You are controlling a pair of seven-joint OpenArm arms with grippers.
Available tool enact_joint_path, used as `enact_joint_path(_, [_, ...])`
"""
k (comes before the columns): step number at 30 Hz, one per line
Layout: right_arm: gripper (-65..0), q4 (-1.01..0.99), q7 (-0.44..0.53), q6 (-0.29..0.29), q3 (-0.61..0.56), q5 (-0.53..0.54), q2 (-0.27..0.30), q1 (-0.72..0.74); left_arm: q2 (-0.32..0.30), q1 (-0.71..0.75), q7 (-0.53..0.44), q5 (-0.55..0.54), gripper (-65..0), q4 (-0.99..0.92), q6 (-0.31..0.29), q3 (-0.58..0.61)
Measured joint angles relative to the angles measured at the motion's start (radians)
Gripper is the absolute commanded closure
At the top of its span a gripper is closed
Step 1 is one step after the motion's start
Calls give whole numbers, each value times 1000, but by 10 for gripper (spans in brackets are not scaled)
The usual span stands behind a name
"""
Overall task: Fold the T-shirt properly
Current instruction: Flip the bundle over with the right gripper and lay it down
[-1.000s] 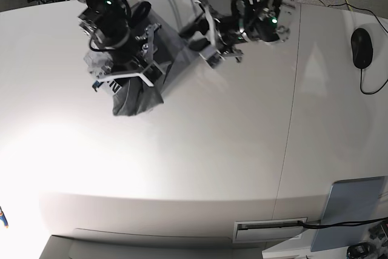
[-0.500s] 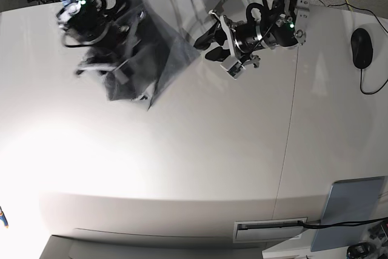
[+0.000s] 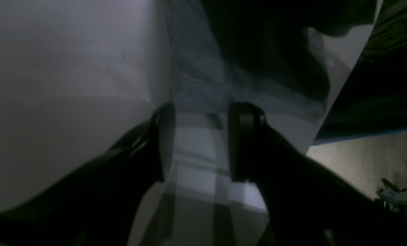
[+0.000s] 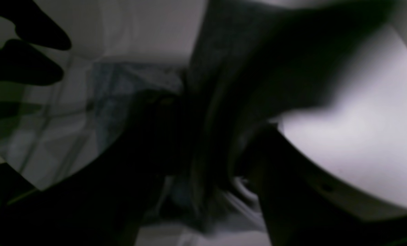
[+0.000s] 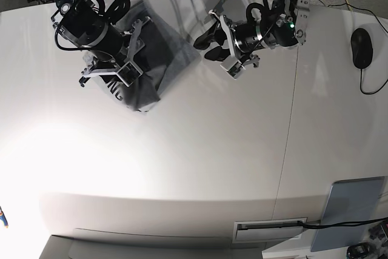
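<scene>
T-shirt (image 5: 159, 59) lies bunched at the far left of the table (image 5: 200, 150) in the base view, a dark heather-grey heap, part spread flat toward the middle and part gathered up under the right claw (image 5: 118, 71). A few dark letters of the print show on the lower fold that hangs from that claw. It is nowhere near a neat rectangle: the edges run at slants and the cloth is layered unevenly.

As I judge it, the step in hand is an early fold or a re-laying of the cloth, with the right arm carrying one gathered side over the rest. The right claw appears clamped on fabric; its wrist view is dark and blurred, with cloth filling the space between the fingers, so the grip is likely but not sharply shown.

The left claw (image 5: 225, 43) hovers just beside the shirt's right edge, apart from it. In the left wrist view its fingers (image 3: 239, 140) stand well apart with only bare table between them, and the grey hem (image 3: 244, 99) lies just beyond the tips.

Next, I would expect the right arm to lay its held part down flat and smooth, while the left claw takes the free edge to keep it from dragging. The risk is thin cotton slipping or folding crookedly.
</scene>
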Motion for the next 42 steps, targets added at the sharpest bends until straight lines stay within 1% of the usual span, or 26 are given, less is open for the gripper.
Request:
enact_joint_path(5, [-220,1,-2,9,0,2,0,8,0,-1,0,0,-264,0,0,0])
enact_joint_path(8, [-220,1,-9,10,0,60,0,8,0,0,0,0,-264,0,0,0])
enact_joint_path(10, [-220,1,-9,32,0,85,0,8,0,-1,0,0,-264,0,0,0])
enact_joint_path(12, [-220,1,-9,43,0,78,0,8,0,-1,0,0,-264,0,0,0])
enact_joint_path(13, [-220,1,-2,43,0,47,0,8,0,0,0,0,-264,0,0,0])
enact_joint_path(14, [-220,1,4,39,7,10,-2,8,0,0,0,0,-264,0,0,0])
enact_joint_path(16, [-220,2,11,-16,47,-39,-5,8,0,-1,0,0,-264,0,0,0])
enact_joint_path(17, [-220,2,10,-33,76,-43,-5,8,0,0,0,0,-264,0,0,0])
enact_joint_path(19, [-220,1,10,-48,138,-40,-5,6,0,0,0,0,-264,0,0,0])
enact_joint_path(20, [-220,-16,10,-53,171,-10,-5,3,0,-1,0,0,-264,0,0,0])
enact_joint_path(23, [-220,-117,-46,-54,259,111,-6,-11,0,0,0,2,-264,0,0,0])
enact_joint_path(25, [-220,-158,-66,-39,317,180,-6,-24,1,-3,0,3,-264,0,0,0])
enact_joint_path(27, [-220,-191,-80,-36,363,211,-6,-30,1,-2,1,1,-264,0,0,1])
enact_joint_path(29, [-220,-216,-88,-17,399,225,-7,-40,0,-3,0,0,-264,0,0,0])
enact_joint_path(34, [-220,-297,-75,-9,409,243,-8,-40,0,-2,0,0,-264,0,0,0])
enact_joint_path(36, [-220,-357,-47,3,409,245,-8,-40,0,-2,0,0,-264,0,0,0])
enact_joint_path(37, [-220,-381,-33,21,409,256,-8,-41,0,-2,0,0,-264,0,0,0])
enact_joint_path(40, [-220,-412,-27,64,409,358,-8,-40,0,-2,0,0,-264,0,0,0])
enact_joint_path(42, [-219,-411,-36,77,409,394,-8,-38,0,-2,0,0,-264,0,0,0])
